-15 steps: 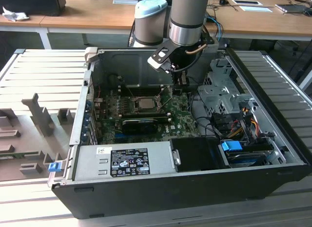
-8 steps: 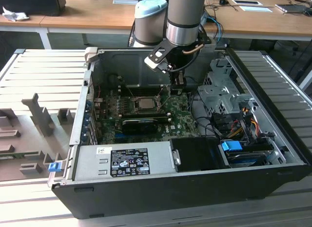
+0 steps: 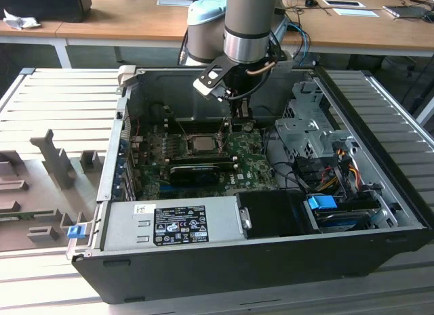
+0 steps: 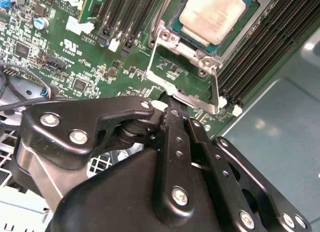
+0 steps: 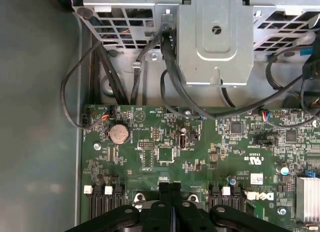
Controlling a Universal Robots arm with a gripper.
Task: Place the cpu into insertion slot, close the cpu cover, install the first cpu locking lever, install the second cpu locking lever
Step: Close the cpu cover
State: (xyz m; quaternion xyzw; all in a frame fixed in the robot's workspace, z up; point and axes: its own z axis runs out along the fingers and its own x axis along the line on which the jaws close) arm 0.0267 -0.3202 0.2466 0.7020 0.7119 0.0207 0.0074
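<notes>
Second wrist view. The small flat square cpu (image 4: 212, 15) with a pale silvery-beige metal top is seated in its socket on the green motherboard (image 4: 60, 52), top face bare. The cpu cover (image 4: 215, 87), a thin grey metal frame plate with a square window, is swung off the chip; green board shows through the window. The black metal pincer (image 4: 172, 106) has its fingers pressed together, tips at the frame's near edge; contact unclear. Long black memory slots (image 4: 125, 17) flank the socket on both sides, with white latch clips (image 4: 235, 111) at their ends. Grey-blue case floor (image 4: 285, 122) lies beside the board.
</notes>
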